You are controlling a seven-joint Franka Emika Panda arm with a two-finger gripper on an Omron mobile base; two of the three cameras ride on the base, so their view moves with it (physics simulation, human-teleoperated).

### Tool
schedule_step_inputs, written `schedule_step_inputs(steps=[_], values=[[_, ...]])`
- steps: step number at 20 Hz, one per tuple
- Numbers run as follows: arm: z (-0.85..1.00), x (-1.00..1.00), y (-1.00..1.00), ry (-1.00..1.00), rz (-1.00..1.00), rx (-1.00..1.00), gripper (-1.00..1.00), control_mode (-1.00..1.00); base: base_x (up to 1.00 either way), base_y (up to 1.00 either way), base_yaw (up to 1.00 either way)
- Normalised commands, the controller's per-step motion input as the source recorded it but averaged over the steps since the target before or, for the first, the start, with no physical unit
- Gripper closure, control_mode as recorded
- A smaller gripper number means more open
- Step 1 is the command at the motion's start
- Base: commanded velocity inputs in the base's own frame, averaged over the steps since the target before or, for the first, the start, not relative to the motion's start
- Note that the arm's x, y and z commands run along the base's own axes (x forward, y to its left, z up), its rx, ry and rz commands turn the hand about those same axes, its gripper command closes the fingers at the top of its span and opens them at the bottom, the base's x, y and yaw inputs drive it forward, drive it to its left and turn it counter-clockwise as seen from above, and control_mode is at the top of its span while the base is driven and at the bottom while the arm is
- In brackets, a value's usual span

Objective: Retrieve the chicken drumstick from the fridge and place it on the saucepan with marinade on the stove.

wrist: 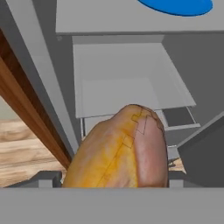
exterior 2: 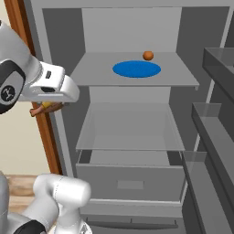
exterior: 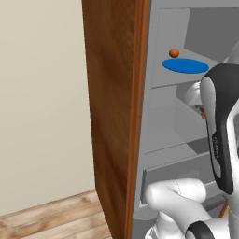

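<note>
Drumstick pinched in the pincer just outside the open fridge.

Fridge (exterior 2: 132, 27) stands open, its brown wooden side panel (exterior: 114, 107) close beside the pincer (exterior 2: 45, 109). On the upper shelf (exterior 2: 183, 77) lies a blue plate (exterior 2: 136, 69), with a small orange-brown ball (exterior 2: 147, 55) just behind it; below sit a glass shelf (exterior 2: 130, 137) and a grey drawer (exterior 2: 130, 183). The chicken drumstick (wrist: 120, 151) sits between the pincer's fingers, which are spread wide around it, level with the fridge's middle, near its left wall.

Grey upper shelf (exterior 2: 183, 77) inside the open fridge (exterior 2: 59, 18), flat blue disc (exterior 2: 136, 69) lying on it, small orange-brown ball (exterior 2: 147, 55) just behind the disc
</note>
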Motion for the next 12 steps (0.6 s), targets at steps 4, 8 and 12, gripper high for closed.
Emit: schedule_step_inputs(steps=[4,8,12], values=[[-0.02,0.0,-0.03,0.02,0.0,0.05,1.0,-1.0,0.0,0.0,0.0],[-0.18,0.0,0.0,0.0,0.0,0.0,1.0,-1.0,0.0,0.0,0.0],[-0.25,0.0,0.0,0.0,0.0,0.0,1.0,-1.0,0.0,0.0,0.0]])
